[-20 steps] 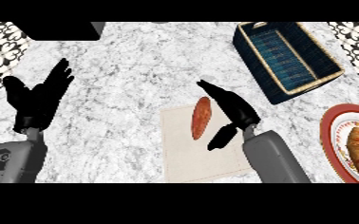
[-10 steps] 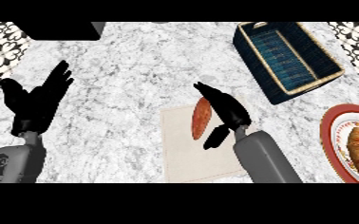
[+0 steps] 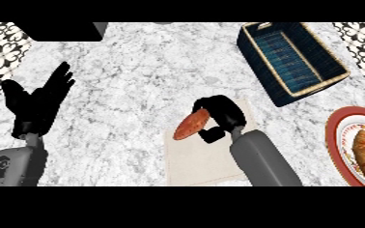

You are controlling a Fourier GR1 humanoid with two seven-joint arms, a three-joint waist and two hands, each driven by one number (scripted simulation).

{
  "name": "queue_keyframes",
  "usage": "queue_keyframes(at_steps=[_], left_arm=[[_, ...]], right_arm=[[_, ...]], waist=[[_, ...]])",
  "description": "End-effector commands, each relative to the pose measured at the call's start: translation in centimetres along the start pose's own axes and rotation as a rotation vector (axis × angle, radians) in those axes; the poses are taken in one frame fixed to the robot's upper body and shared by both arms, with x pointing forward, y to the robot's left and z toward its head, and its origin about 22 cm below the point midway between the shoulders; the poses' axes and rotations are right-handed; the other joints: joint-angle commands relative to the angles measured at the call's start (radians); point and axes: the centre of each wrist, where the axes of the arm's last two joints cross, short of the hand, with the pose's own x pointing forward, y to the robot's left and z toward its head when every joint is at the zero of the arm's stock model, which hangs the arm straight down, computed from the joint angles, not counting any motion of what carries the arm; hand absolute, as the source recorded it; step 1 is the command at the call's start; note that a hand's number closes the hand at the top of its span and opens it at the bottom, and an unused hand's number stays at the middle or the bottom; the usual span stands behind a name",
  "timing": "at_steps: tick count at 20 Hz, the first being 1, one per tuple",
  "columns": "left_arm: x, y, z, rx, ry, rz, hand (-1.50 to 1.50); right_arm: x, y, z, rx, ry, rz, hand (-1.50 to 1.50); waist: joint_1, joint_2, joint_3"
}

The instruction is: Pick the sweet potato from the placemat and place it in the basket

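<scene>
Right hand [image 3: 222, 113] now has its fingers and thumb curled round the sweet potato [image 3: 191, 124]. A second ago the same hand lay flat and straight alongside it, potato lying on the placemat [image 3: 203, 159]. So the grasp has closed in the last half second.

Sweet potato sits tilted, its lower end poking out left of the hand just inside the placemat's left edge. It has shifted a little left from where it lay. Can't tell if it's lifted clear of the mat or only pinched on it; no shadow gap I can read from this angle.

Placemat is near the counter's front edge, about mid-width. Forearm comes in over its right half.

Basket [image 3: 292, 60], dark blue with a tan rim, sits toward the counter's back right corner, well apart from the hand and set at an angle. Nothing visible in it.

Left hand [image 3: 39, 101] is resting near the counter's left edge, fingers up and straight, holding nothing. No change there.

Red-rimmed plate [image 3: 339, 147] with some food on it sits at the right edge, right of the placemat and in front of the basket's near end.

My read: pick step is essentially done, transfer not started. Next move would need a lift, then a carry up and right; the plate lies clear of that path.
</scene>
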Motion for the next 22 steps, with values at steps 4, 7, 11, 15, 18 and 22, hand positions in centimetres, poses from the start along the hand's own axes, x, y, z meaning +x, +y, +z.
queue_keyframes(at_steps=[4, 7, 11, 15, 18, 22], left_arm=[[0.9, -1.6, -1.3, -0.025, -0.022, -0.017, 0.0], [0.9, -2.4, -1.0, -0.063, -0.038, 0.001, 0.0], [0.9, -3.4, -1.1, -0.09, -0.047, -0.016, 0.0], [2.0, -4.2, -1.6, -0.138, -0.076, -0.018, 0.0], [2.8, -4.0, -1.9, -0.149, -0.087, -0.037, 0.0], [3.0, -4.9, -2.2, -0.165, -0.084, -0.039, 0.0]], right_arm=[[2.6, -1.3, -2.5, -0.07, 0.153, 0.006, 1.5], [2.0, -5.8, -3.3, -0.284, 0.459, -0.135, 1.5], [3.3, -9.7, -4.5, -0.457, 0.673, -0.223, 1.5], [6.1, -12.9, -6.0, -0.585, 0.834, -0.312, 1.5], [8.5, -15.5, -6.4, -0.769, 0.792, -0.415, 1.5], [12.9, -18.5, -6.5, -1.028, 0.628, -0.434, 1.5]], waist=[[0.022, 0.011, 0.001], [0.065, 0.022, 0.0], [0.095, 0.036, -0.005], [0.149, 0.043, -0.003], [0.174, 0.052, -0.001], [0.181, 0.049, -0.003]])
